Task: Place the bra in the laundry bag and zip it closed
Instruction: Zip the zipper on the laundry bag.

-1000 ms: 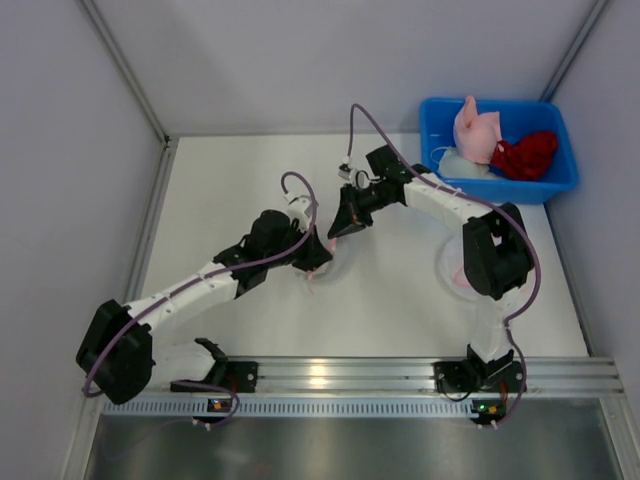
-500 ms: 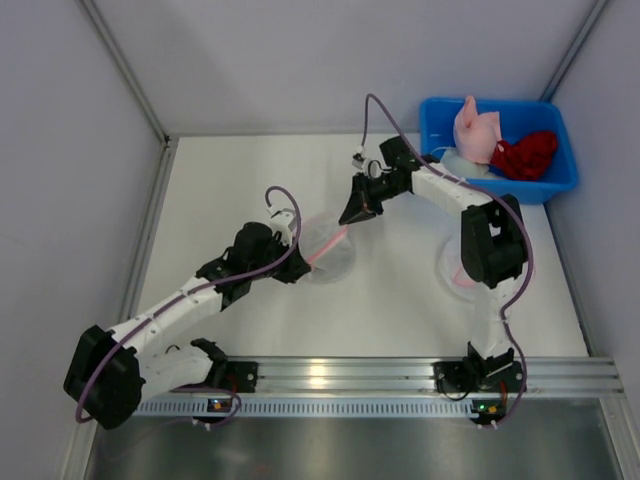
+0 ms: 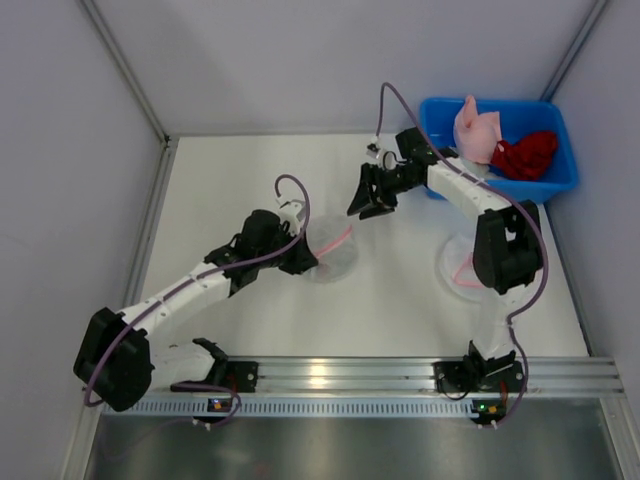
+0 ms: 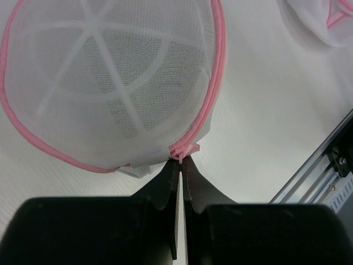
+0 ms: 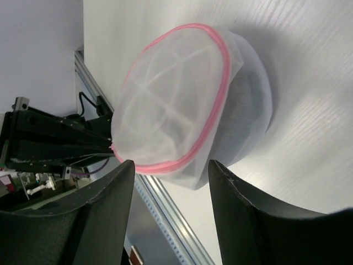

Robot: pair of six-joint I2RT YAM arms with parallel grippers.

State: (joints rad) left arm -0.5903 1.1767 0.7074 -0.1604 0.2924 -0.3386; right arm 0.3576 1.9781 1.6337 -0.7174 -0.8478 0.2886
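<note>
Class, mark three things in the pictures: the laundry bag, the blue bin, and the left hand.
laundry bag [image 4: 110, 83], left wrist view, mesh centre
blue bin [image 3: 520, 102], top external view, far rim
left hand [image 4: 180, 163], left wrist view, between its fingertips

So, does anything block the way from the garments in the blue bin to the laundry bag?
No object does; only the right claw, open, hangs over the table between the blue bin and the laundry bag.

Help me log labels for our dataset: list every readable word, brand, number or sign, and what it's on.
There are none: no readable text in any view. The round white mesh laundry bag with pink trim and the blue plastic bin show no print.
</note>
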